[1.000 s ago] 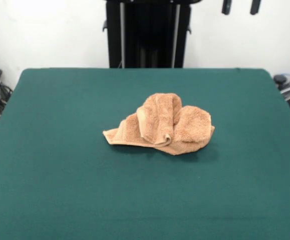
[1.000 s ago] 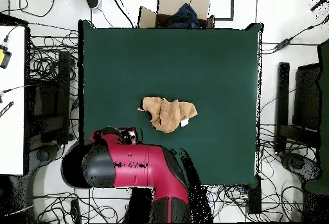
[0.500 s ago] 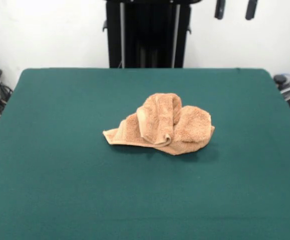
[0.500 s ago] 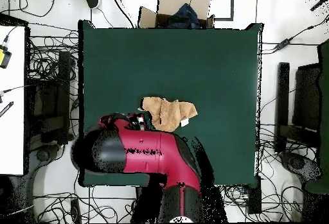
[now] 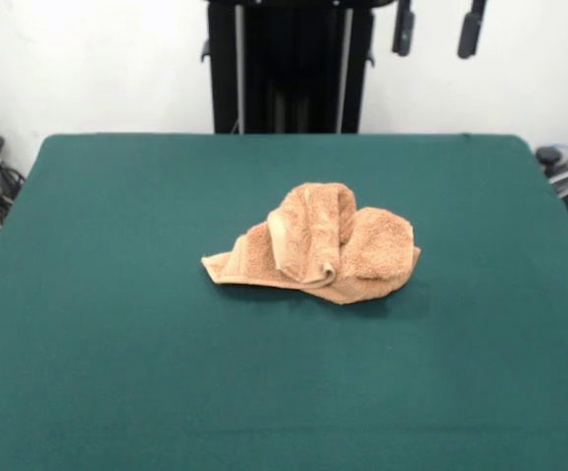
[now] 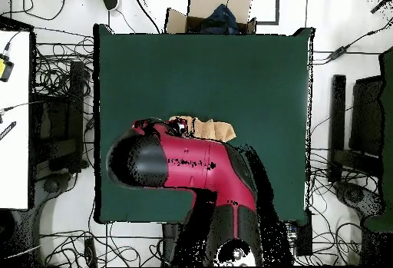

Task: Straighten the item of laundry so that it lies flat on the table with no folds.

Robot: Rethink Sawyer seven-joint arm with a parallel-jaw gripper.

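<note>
On my front view, the green bench point(image 5: 117, 343) lies nearest, and the orange-tan towel point(image 5: 315, 245) sits bunched near its middle, folded over itself in a lump. Beyond, at the top edge, I see my tool point(image 5: 437, 31) released, two dark fingertips point(image 5: 403, 34) apart, well above the towel.

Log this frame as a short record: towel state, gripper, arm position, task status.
towel: crumpled in a heap near the middle of the table, with folds rolled over its top
gripper: open, fingers apart, high at the top edge of the front view, clear of the towel
arm: in the overhead view it covers most of the towel
task status: not flat yet, towel untouched
</note>
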